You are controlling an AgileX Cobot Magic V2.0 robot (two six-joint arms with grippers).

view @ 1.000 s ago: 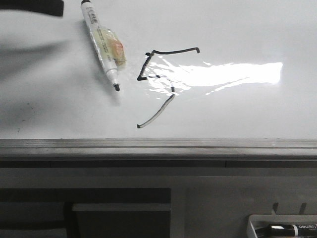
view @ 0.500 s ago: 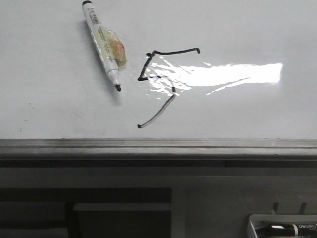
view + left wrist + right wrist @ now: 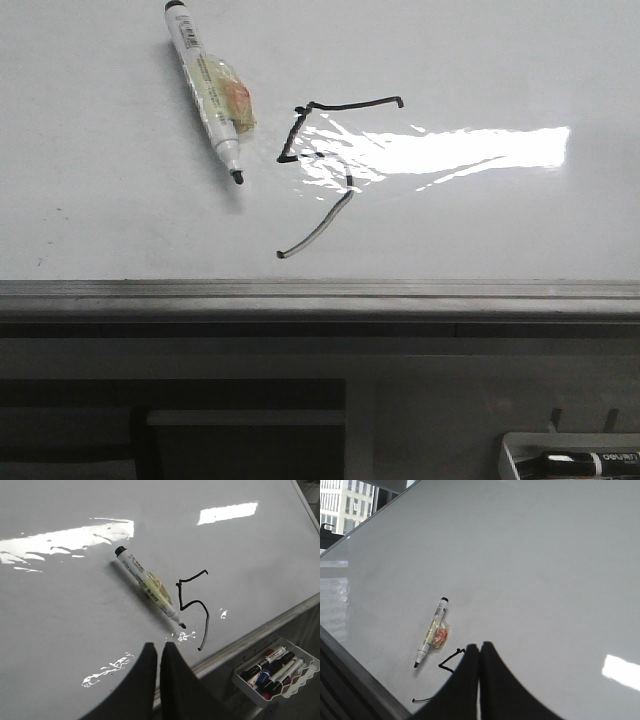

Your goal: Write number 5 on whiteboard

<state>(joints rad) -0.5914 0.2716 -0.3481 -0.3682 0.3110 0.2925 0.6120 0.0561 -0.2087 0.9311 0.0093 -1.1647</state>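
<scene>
The whiteboard fills the upper front view, with a grey metal edge strip along its near side. The number 5 is drawn on it in thin black strokes: top bar, short vertical and slanted broken tail. An uncapped white marker with a yellowish wrap lies flat on the board just left of it. In the left wrist view, my left gripper is shut and empty above the board's edge, near the marker and the 5. My right gripper is shut and empty; its fingers hide part of the 5.
A white tray holding a black marker hangs below the board at the front right. In the left wrist view, the tray holds several markers. A dark shelf sits under the edge strip.
A dark arm part and its shadow at the board's far left corner one second ago have left the front view. The marker and the 5 have not moved.
</scene>
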